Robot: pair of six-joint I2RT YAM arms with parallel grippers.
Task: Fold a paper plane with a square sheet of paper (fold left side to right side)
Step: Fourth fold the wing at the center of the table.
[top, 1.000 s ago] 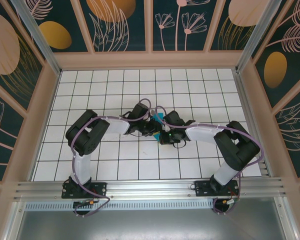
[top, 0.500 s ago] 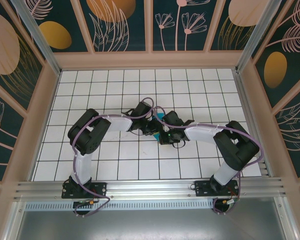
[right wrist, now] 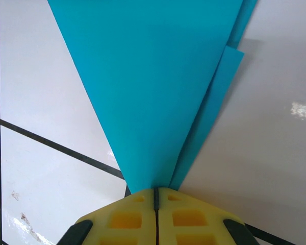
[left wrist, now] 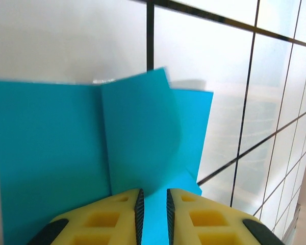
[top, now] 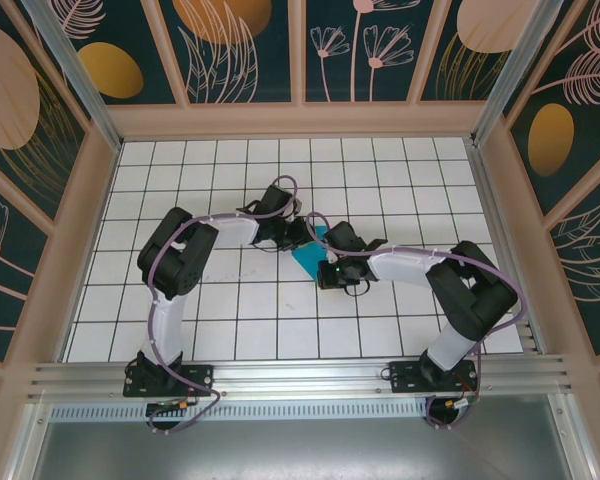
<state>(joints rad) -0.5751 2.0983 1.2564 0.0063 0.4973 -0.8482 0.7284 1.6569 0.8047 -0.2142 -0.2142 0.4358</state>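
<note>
Two grippers meet at the paper [top: 305, 258], mid-table. Nearest the bases, the right gripper [right wrist: 155, 201] is clamped on the wedge's point. In its wrist view the paper fans from the jaws at 6 o'clock toward 12, so the long axis runs straight away from that hand. Farther out, at the paper's 11 o'clock from above, the left gripper [left wrist: 153, 209] is nearly closed, teal in the slit; whether it pinches I cannot tell. A lifted flap [left wrist: 137, 127] stands just beyond it. The left arm, nearer, likely carries it over.
</note>
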